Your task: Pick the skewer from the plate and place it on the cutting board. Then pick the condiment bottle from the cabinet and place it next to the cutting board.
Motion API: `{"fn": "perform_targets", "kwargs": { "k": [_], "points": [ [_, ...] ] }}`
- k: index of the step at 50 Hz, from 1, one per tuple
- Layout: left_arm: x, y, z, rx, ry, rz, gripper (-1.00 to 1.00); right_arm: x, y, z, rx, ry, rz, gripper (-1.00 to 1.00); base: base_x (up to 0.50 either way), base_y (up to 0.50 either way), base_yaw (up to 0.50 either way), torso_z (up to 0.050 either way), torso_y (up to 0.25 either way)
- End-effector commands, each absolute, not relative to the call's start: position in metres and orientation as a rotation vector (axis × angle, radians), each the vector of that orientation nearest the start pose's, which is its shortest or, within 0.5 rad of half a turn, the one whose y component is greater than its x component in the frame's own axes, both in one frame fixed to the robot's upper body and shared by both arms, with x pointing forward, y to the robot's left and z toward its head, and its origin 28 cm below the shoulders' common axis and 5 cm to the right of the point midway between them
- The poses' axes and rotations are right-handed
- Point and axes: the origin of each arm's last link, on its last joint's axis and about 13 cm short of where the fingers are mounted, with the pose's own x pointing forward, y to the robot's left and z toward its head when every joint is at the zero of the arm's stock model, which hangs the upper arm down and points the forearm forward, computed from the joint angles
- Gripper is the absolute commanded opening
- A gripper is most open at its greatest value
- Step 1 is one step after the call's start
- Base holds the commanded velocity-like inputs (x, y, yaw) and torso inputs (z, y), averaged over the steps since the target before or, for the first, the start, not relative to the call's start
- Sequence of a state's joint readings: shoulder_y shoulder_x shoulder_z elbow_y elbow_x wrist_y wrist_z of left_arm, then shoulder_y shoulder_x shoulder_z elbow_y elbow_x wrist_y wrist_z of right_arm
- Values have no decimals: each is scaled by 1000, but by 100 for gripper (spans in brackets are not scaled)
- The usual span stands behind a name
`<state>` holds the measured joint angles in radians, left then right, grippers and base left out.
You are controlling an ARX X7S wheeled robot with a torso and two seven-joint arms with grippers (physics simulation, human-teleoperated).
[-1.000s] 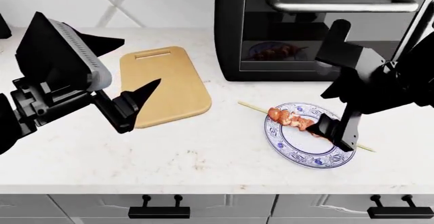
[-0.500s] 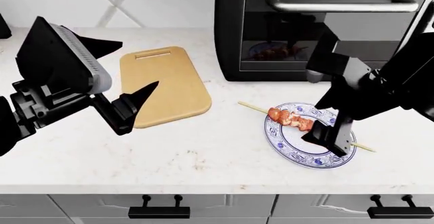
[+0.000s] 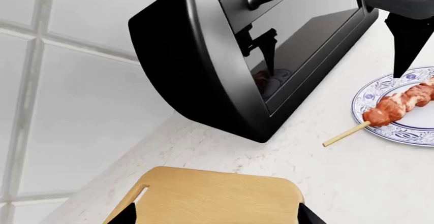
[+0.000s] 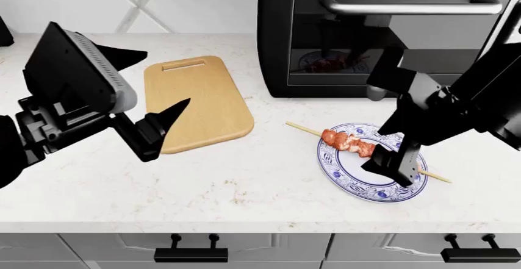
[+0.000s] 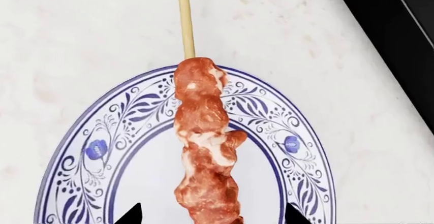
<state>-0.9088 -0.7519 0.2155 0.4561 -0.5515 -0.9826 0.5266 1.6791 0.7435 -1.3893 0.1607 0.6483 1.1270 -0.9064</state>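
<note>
The skewer [image 4: 350, 141] lies across the blue-rimmed plate [image 4: 350, 180], its stick ends poking past the rim. My right gripper [image 4: 394, 165] is open, low over the plate's right half. In the right wrist view the skewer's meat [image 5: 203, 148] runs between its two fingertips [image 5: 129, 217], over the plate [image 5: 68, 148]. My left gripper [image 4: 160, 124] is open and empty at the left edge of the cutting board [image 4: 195, 101]. In the left wrist view the board [image 3: 217, 196] fills the gap between the fingers, with the skewer [image 3: 397, 107] and plate [image 3: 400, 132] beyond. The condiment bottle is out of view.
A black oven [image 4: 382, 31] with a bar handle stands at the back right of the white counter [image 4: 244, 183], just behind the plate, and shows in the upper middle of the left wrist view [image 3: 271, 56]. A tiled wall [image 4: 163, 0] is behind. Drawer handles [image 4: 191, 254] run below the counter's front edge.
My right gripper has shifted a little left and down over the plate, closer around the skewer's meat. The left arm has barely moved.
</note>
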Motion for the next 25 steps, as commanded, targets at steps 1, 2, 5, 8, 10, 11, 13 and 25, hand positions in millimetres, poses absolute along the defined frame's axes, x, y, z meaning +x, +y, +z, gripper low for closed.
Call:
{"fn": "perform_targets", "kwargs": {
  "k": [1,2,5,8,10,11,13,25],
  "points": [
    [272,305,280,485,-37,-658,100,342,-211,296,-665,900,783,100,0,0,0,0,0],
    [272,305,280,485,-36,-658,100,342,-211,295,-665,900,783,100,0,0,0,0,0],
    [273,305,279,483,-34,-661,100,344,-210,293,-664,905,786,100,0,0,0,0,0],
    [273,305,278,482,-32,-662,100,345,-209,291,-663,910,791,100,0,0,0,0,0],
    [274,305,277,482,-30,-663,100,345,-209,290,-663,912,792,100,0,0,0,0,0],
    [274,305,277,481,-30,-663,100,345,-209,290,-663,913,792,100,0,0,0,0,0],
    [273,305,276,480,-29,-663,100,345,-209,289,-663,915,792,100,0,0,0,0,0],
    [274,304,275,480,-26,-670,100,343,-212,289,-661,920,782,-100,0,0,0,0,0]
  ]
}}
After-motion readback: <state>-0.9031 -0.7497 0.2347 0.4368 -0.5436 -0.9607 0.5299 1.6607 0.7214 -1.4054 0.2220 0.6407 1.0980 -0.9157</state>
